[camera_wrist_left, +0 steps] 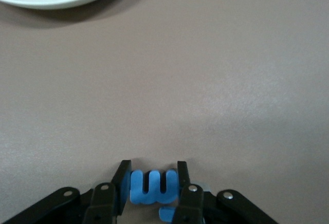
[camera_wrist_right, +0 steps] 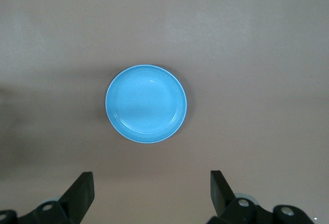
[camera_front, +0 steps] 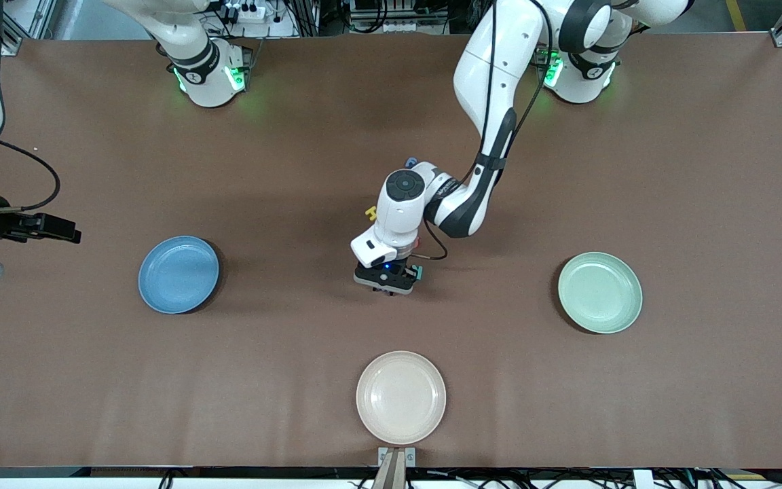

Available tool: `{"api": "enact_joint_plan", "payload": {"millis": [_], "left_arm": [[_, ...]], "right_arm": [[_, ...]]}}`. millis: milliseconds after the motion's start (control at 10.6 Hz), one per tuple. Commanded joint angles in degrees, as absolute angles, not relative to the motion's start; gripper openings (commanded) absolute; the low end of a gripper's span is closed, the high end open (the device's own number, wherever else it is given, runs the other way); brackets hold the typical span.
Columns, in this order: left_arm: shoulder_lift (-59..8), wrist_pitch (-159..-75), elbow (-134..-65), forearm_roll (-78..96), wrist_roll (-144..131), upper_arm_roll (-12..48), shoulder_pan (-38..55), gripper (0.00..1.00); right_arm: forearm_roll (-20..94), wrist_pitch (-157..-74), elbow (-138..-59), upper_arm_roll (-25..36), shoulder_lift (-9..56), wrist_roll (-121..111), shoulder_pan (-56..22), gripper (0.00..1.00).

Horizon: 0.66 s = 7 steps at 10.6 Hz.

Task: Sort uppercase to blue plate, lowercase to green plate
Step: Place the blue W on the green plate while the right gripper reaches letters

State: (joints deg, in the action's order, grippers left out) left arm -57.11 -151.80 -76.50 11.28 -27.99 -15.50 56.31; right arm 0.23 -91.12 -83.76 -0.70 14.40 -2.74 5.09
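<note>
A: What does the left end effector (camera_wrist_left: 153,183) hold?
B: Its fingers are clamped on a blue three-pronged letter (camera_wrist_left: 152,187), low over the worktop (camera_front: 635,380), up-table from the cream plate (camera_front: 400,396).
A: And the right end effector (camera_wrist_right: 151,190)?
B: Fingers apart, waiting above the blue plate (camera_wrist_right: 146,103). The green plate (camera_front: 599,292) sits toward the left arm's end, level with the blue one.

**Brown table: surface contents**

Table (camera_front: 703,170), plain brown top. Blue plate (camera_front: 178,274) toward the right arm's end; green plate (camera_front: 600,292) toward the left arm's end; cream plate (camera_front: 400,396) between them, nearest the front camera. Yellow letter (camera_front: 370,213) mid-table, partly hidden by the arm.
</note>
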Motion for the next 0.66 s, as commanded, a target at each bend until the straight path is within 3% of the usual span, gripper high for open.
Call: {"api": "enact_joint_plan", "payload": {"millis": [0,568], "left_arm": [[-54.33,-149.42,-76.37,13.62,-27.41,-17.58,57.57,0.0],[-39.49,-131.52,-77.61,12.83,-27.34,-19.07,47.58,0.0]], "right_arm": [[0.26,-91.23,-83.5,-1.14,15.03,-1.24,4.75,1.0],[0.35,-93.51,-83.5,-1.23,17.22,7.02,-1.13,1.0]]}}
